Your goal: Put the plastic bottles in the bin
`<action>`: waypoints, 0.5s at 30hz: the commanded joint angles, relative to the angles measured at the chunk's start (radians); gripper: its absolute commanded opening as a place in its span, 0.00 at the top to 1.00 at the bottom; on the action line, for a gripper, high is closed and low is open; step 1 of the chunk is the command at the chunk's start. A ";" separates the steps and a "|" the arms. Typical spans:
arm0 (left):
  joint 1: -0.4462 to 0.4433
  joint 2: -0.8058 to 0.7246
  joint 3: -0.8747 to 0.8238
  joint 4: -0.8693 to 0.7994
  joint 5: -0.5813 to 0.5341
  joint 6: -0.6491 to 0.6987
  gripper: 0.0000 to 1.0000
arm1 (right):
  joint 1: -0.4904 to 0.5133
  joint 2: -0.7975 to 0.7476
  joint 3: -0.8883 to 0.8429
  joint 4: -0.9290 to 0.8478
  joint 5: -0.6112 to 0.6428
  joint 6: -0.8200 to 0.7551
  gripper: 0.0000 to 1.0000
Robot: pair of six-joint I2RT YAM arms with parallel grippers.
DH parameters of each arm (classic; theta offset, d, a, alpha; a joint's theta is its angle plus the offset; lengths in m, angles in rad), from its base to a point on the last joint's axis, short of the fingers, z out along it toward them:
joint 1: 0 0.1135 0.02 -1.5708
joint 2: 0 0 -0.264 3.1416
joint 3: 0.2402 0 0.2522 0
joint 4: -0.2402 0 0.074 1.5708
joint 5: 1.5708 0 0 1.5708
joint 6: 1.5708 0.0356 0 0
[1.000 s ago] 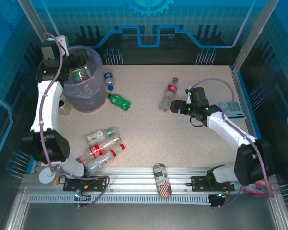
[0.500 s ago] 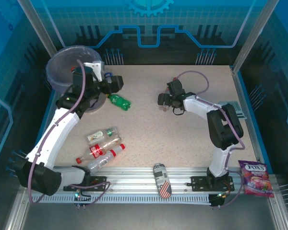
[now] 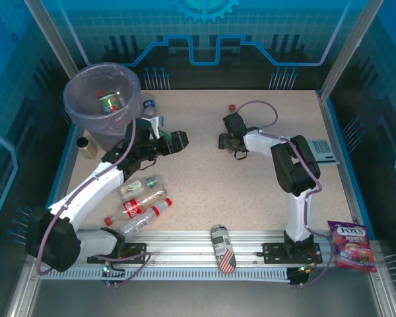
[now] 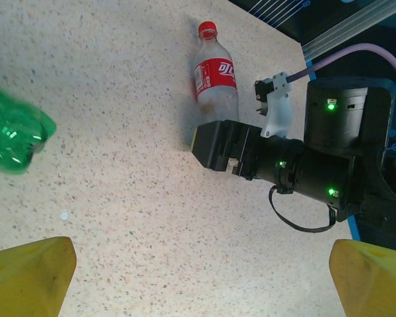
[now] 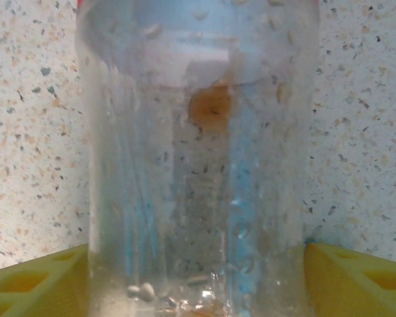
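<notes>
The left arm [image 3: 86,195] stretches from its near-left base diagonally forward and to the right, and the left gripper [image 3: 178,141] is held well above the table, facing right with its jaws spread wide, the yellow fingers [image 4: 30,277] far apart. The right arm [image 3: 287,165] rises from its near-right base, folds at the elbow and reaches left. Its right gripper [image 3: 223,140] faces left close to the tabletop, with yellow fingers [image 5: 356,277] right against either side of a clear plastic bottle [image 5: 198,165], though whether they press on it cannot be told.
</notes>
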 commanded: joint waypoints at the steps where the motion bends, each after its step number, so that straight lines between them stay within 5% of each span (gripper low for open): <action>1: -0.011 0.014 -0.002 0.127 0.041 -0.084 0.01 | 0.010 0.015 0.016 -0.014 0.024 -0.016 0.27; 11: 0.007 0.096 -0.016 0.238 0.057 -0.223 0.01 | 0.008 -0.078 -0.094 0.050 -0.029 -0.090 0.43; 15: 0.017 0.129 -0.010 0.283 0.097 -0.257 0.01 | -0.006 -0.204 -0.213 0.124 -0.147 -0.155 0.46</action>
